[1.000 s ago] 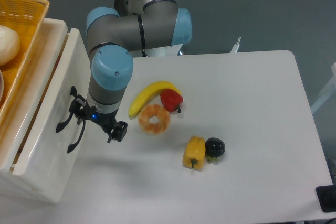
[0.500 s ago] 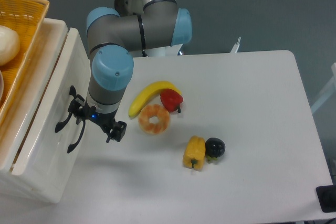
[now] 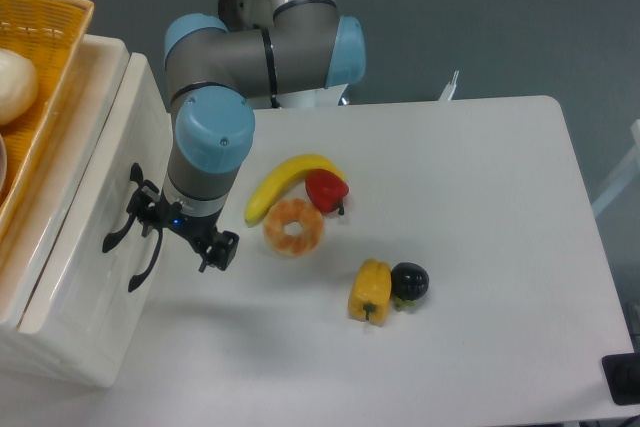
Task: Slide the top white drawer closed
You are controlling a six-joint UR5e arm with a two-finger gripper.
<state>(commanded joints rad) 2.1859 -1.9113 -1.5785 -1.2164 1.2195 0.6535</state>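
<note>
- The top white drawer (image 3: 85, 197) stands at the left side of the table (image 3: 480, 247). Its glossy front panel faces right, and it has a curved black handle (image 3: 122, 217).
- A second black handle (image 3: 145, 257) is seen just below and to the right of the first one, on the lower white front (image 3: 100, 327).
- The gripper (image 3: 185, 237) hangs from the arm (image 3: 215, 137) directly in front of the drawer panel, at the height of the upper handle.
- One dark finger (image 3: 225, 250) points to the right and down; the other side of the gripper is next to the handle. The fingers are spread, but it is not clear from this view if they touch the handle.
- A yellow wicker basket (image 3: 45, 57) lies on top of the drawer unit, at the far left, with a pale round thing (image 3: 15, 82) inside.
- On the table, right of the gripper, there are a banana (image 3: 285, 182), a red pepper (image 3: 327, 190) touching it, and an orange ring-shaped piece (image 3: 294, 227) just near of them.
- More to the right and nearer are a yellow pepper (image 3: 370, 290) and a dark round fruit (image 3: 409, 281), side by side.
</note>
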